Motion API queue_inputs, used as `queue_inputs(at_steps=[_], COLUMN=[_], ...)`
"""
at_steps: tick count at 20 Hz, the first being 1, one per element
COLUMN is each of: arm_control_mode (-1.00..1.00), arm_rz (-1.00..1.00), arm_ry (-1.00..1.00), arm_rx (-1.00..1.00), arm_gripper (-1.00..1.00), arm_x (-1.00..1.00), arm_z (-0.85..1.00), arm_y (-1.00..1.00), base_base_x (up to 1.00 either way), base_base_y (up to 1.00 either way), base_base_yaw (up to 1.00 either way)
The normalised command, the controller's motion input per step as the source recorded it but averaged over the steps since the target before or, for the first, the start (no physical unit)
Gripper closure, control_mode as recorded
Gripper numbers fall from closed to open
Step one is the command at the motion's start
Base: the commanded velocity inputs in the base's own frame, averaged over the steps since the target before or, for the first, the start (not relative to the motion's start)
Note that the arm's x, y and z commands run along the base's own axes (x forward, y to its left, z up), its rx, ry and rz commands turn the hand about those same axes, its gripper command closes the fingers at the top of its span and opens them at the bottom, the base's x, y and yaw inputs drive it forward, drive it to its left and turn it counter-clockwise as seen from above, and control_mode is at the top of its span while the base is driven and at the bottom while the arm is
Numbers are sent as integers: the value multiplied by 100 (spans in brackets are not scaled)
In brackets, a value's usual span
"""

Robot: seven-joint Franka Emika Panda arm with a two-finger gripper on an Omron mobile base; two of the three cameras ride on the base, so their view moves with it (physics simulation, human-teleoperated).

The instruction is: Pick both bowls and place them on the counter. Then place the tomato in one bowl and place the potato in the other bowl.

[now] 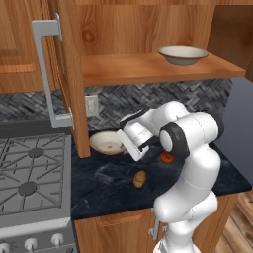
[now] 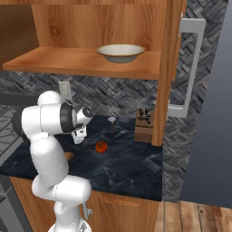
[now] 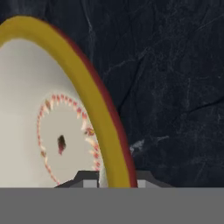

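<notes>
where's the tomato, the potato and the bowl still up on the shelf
tomato (image 2: 101, 146): right base view, middle of its red body on the counter.
potato (image 1: 140, 179): left base view, centre of its tan body.
shelf bowl (image 1: 182, 55): left base view, its outer wall below the rim.

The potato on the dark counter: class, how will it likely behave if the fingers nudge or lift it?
The potato lies loose on the flat counter, so a nudge would probably shift it. Its oval shape suggests a wobbling roll rather than a straight one. It looks small and solid, so likely stiff and easy to lift.
</notes>
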Motion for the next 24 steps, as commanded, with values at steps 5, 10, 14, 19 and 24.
queue_inputs(at_steps=[5, 10, 14, 19, 24], arm_control_mode=[-100, -100, -100, -100, -100], arm_rz=[2, 3, 3, 3, 2], arm_ry=[0, 0, 0, 0, 0], arm_rx=[-7, -7, -6, -5, -3], arm_gripper=[100, 100, 100, 100, 100], arm_x=[30, 30, 30, 22, 25], arm_z=[-31, -29, -27, -28, -24], arm_y=[0, 0, 0, 0, 0], base_base_x=[0, 0, 0, 0, 0], base_base_y=[0, 0, 0, 0, 0], base_base_yaw=[0, 0, 0, 0, 0])
